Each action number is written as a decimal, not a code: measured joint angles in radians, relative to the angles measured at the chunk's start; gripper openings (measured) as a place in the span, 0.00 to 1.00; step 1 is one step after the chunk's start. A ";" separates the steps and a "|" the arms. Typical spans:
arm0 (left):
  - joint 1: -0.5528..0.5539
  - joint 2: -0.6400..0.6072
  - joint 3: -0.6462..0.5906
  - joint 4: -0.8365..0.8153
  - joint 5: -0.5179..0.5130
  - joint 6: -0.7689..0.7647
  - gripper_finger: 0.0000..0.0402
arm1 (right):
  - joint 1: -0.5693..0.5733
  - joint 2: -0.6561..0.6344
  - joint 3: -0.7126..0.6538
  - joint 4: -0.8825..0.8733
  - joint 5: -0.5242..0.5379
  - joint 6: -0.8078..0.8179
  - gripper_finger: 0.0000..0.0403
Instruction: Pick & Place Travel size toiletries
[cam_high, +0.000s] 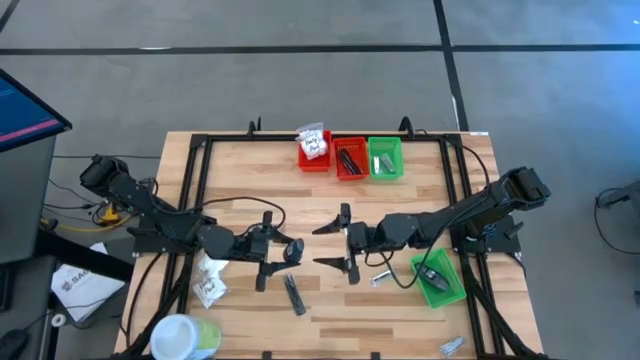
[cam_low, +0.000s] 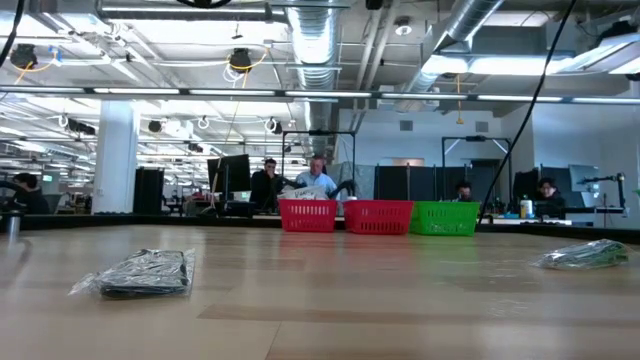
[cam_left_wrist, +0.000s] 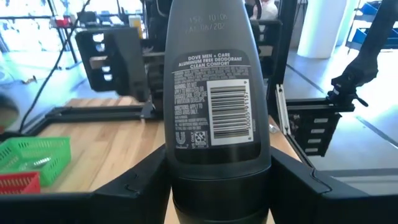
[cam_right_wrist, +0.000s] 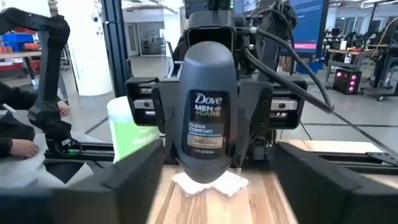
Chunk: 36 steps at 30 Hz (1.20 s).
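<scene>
L gripper (cam_high: 283, 252): mid-table, L of centre, fingers clamped on the grey deodorant stick (cam_left_wrist: 216, 106); stick stood upright between the pads, label w/ barcode facing the L wrist cam.
Stick, from R side: R wrist view showed its front, "Dove Men+Care Clean Comfort" (cam_right_wrist: 208, 118), gripped at both flanks by the L arm's gripper, held above the wood.
R gripper (cam_high: 347, 243): just R of table centre, fingers spread wide, nothing betw them; it faced the stick across a short gap, not touching it.
Well L of stick: white crinkly packet (cam_right_wrist: 210, 182) lay on the wood by the L arm.
Other toiletries: white packets (cam_high: 209, 278) near L arm, front-L; slim dark stick (cam_high: 294, 294) flat on the wood just in front of the L gripper; small silvery sachet (cam_high: 382, 277) in front of R gripper; silvery bits (cam_high: 451, 346) at front-R corner.
Bins, far edge: red bin w/ white packets (cam_high: 314, 150), red bin w/ dark sticks (cam_high: 349, 158), green bin (cam_high: 385, 159), touching side by side.
Near R arm: green bin (cam_high: 437, 277) w/ a dark item inside, tilted, close to R edge.
Front-L corner: white-and-green tub (cam_high: 183, 336).
Open room: bare wood betw the grippers and the far bins; front-centre strip also bare.
Low view: a dark packet (cam_low: 146, 272) L and a clear one (cam_low: 586, 254) R on the wood, no gripper in sight there.
</scene>
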 joint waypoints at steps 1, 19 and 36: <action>0.002 0.000 0.000 0.007 0.000 0.008 0.50 | 0.000 0.000 0.000 0.007 0.000 -0.001 0.78; 0.113 0.045 0.001 0.178 0.176 0.064 0.50 | -0.008 0.000 0.001 0.051 0.003 -0.016 0.89; 0.125 0.124 0.001 0.321 0.184 0.116 0.50 | -0.006 0.001 0.001 0.033 0.003 -0.005 0.89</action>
